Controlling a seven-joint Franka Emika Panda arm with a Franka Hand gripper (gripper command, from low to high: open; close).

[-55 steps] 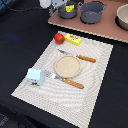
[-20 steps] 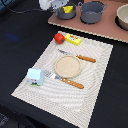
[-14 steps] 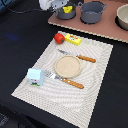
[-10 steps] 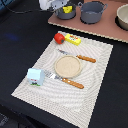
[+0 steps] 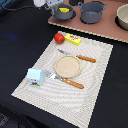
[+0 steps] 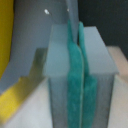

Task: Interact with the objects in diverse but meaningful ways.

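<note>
My gripper point(image 5: 51, 7) hangs at the far back on the exterior view's left, beside a dark grey pan point(image 5: 63, 13) that holds the yellow cheese wedge point(image 5: 64, 9). In the wrist view the gripper point(image 6: 79, 85) is shut, with its teal pads point(image 6: 74, 70) pressed together and the grey pan's rim between them. A blurred yellow shape point(image 6: 7, 40) lies close beside them. On the striped placemat point(image 5: 100, 85) sit a red tomato point(image 5: 59, 37), a yellow box point(image 5: 73, 39) and a white-blue milk carton point(image 5: 35, 76).
A beige plate point(image 5: 67, 66) lies mid-mat between a wooden-handled knife point(image 5: 80, 57) and fork point(image 5: 67, 81). A brown board point(image 5: 105, 29) at the back carries a grey pot point(image 5: 92, 11) and a cream-white bowl point(image 5: 122, 17) at the exterior view's right edge.
</note>
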